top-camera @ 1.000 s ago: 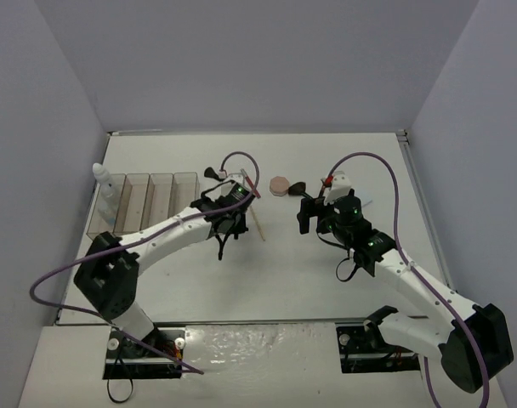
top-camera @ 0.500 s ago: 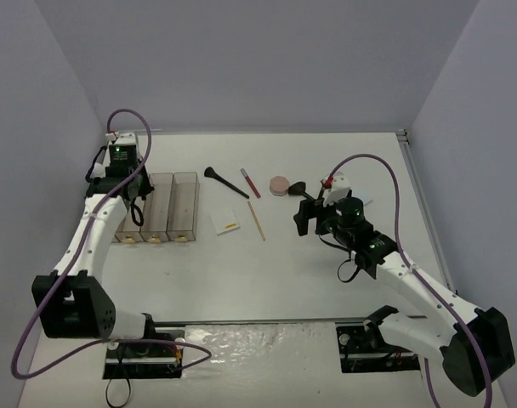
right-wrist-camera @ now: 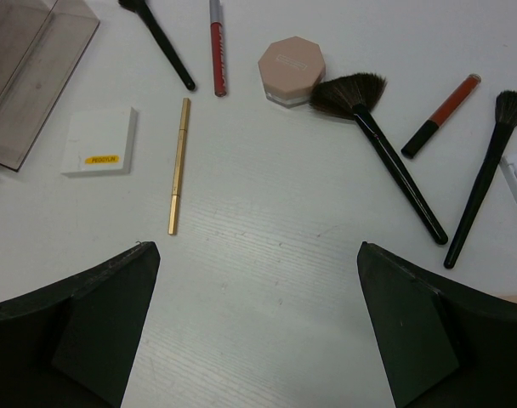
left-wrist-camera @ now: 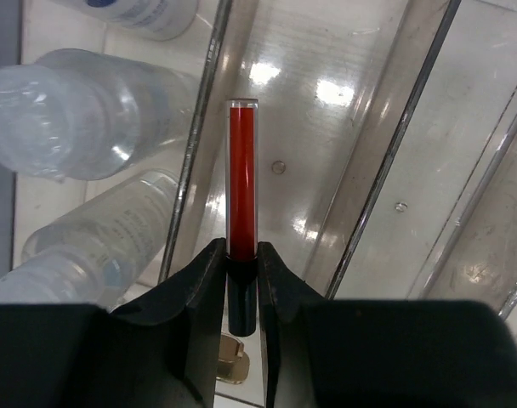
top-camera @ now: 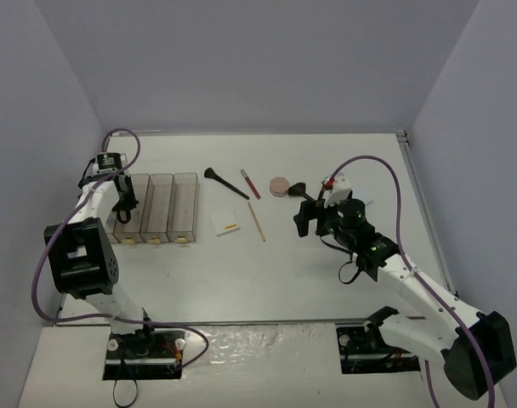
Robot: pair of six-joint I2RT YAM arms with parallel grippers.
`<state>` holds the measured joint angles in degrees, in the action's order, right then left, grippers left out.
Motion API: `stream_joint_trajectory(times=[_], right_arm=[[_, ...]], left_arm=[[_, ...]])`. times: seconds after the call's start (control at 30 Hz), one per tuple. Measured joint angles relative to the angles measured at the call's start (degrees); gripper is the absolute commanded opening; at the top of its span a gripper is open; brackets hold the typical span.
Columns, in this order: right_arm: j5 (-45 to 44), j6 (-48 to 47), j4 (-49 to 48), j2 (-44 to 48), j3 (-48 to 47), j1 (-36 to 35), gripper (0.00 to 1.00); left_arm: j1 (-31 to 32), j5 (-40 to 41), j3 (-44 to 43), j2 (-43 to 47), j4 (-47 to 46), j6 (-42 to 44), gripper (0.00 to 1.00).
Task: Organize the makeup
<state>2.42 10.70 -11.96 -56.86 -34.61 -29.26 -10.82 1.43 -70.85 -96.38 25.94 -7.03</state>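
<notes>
Writing on yellow label (right-wrist-camera: pixel 103 159) of white pad (right-wrist-camera: pixel 99 136) unreadable (left pincer (left-wrist-camera: pixel 241 252) tight around red tube (left-wrist-camera: pixel 242 178), right pincer (right-wrist-camera: pixel 254 251) wide, empty).

- Three black-handled brushes (right-wrist-camera: pixel 396 180)
- Two pencils (right-wrist-camera: pixel 178 166)
- Two gloss tubes (left-wrist-camera: pixel 242 178)
- Three clear bottles (left-wrist-camera: pixel 76 115)
- One pink compact (right-wrist-camera: pixel 292 68)
- One white palette (right-wrist-camera: pixel 99 140)
- Four clear bins (top-camera: pixel 184 206)

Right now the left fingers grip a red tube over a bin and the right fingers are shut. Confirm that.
Not quite: the right fingers are open, spread wide with nothing between them, as the right wrist view shows. The rest stands: the left fingers grip a red tube over a bin.
</notes>
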Motion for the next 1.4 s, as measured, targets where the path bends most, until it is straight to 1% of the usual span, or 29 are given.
stream_joint_trajectory(times=[0.03, 0.07, 0.1, 0.17, 0.23, 0.27, 0.33, 0.43, 0.53, 0.6, 0.67, 0.77, 0.9, 1.0, 1.1, 1.13, 1.23, 1.4], right_arm=[[0.0, 0.0, -0.1, -0.1, 0.0, 0.0, 1.00], [0.0, 0.0, -0.2, -0.3, 0.0, 0.0, 1.00], [-0.1, 0.1, -0.3, -0.5, 0.0, 0.0, 1.00], [-0.4, 0.5, -0.4, -1.2, 0.0, 0.0, 1.00], [-1.1, 1.0, -0.4, -2.0, 0.0, 0.2, 1.00], [-1.5, 1.2, -0.4, -2.5, 0.0, 0.3, 0.98], [-2.3, 1.6, -0.4, -3.1, 0.0, 0.6, 0.95], [-3.4, 2.3, -0.4, -4.1, 0.0, 1.5, 0.90], [-3.5, 2.7, -0.4, -7.0, -0.2, 2.6, 0.87], [-2.3, 2.7, -0.1, -10.1, -0.6, 2.9, 0.86], [-0.6, 2.6, 0.3, -13.9, -1.9, 2.9, 0.86], [0.6, 2.6, 0.6, -17.5, -2.6, 2.9, 0.86], [0.4, 2.8, 0.9, -17.5, -2.6, 2.9, 0.89], [-0.2, 3.0, 0.9, -16.0, -2.5, 2.9, 0.90], [-1.2, 3.1, 0.5, -12.4, -1.4, 2.9, 0.91], [-1.6, 3.1, 0.3, -11.0, -0.9, 2.9, 0.91], [-2.8, 3.3, -0.2, -7.2, 0.8, 2.9, 0.92], [-4.1, 3.4, -0.6, -3.5, 2.3, 2.9, 0.93]], left_arm=[[0.0, -0.3, 0.0, -0.6, 0.0, -0.1, 0.28], [0.0, -0.6, 0.0, -1.1, 0.0, -0.2, 0.41], [0.0, -0.9, 0.0, -1.5, 0.1, -0.6, 0.48], [0.1, -1.3, 0.0, -1.7, 0.2, -1.1, 0.60], [0.2, -1.6, 0.0, -1.5, 0.1, -1.4, 0.70], [0.2, -1.6, 0.0, -1.4, 0.1, -1.6, 0.74], [0.3, -1.4, 0.0, -0.8, 0.1, -2.0, 0.81], [0.7, -1.6, 0.0, 1.5, 0.6, -3.0, 0.83], [3.0, -1.9, 0.0, 6.3, 1.1, -4.5, 0.87], [5.9, -2.0, -0.4, 10.0, 1.8, -5.9, 0.87], [10.4, -1.5, -1.2, 13.2, 2.8, -8.2, 0.87], [20.2, -1.2, -2.5, 16.6, 3.3, -12.5, 0.86], [33.2, 0.3, -2.8, 16.7, 2.5, -19.8, 0.86], [40.9, 1.5, -3.8, 12.1, 1.3, -25.0, 0.85], [46.6, 3.3, -8.4, 2.7, 0.9, -29.8, 0.79], [48.0, 3.8, -10.3, -0.8, 0.9, -31.3, 0.75], [51.0, 4.8, -15.9, -10.3, 2.8, -35.1, 0.70], [53.2, 5.8, -22.1, -19.8, 6.0, -39.5, 0.59]])
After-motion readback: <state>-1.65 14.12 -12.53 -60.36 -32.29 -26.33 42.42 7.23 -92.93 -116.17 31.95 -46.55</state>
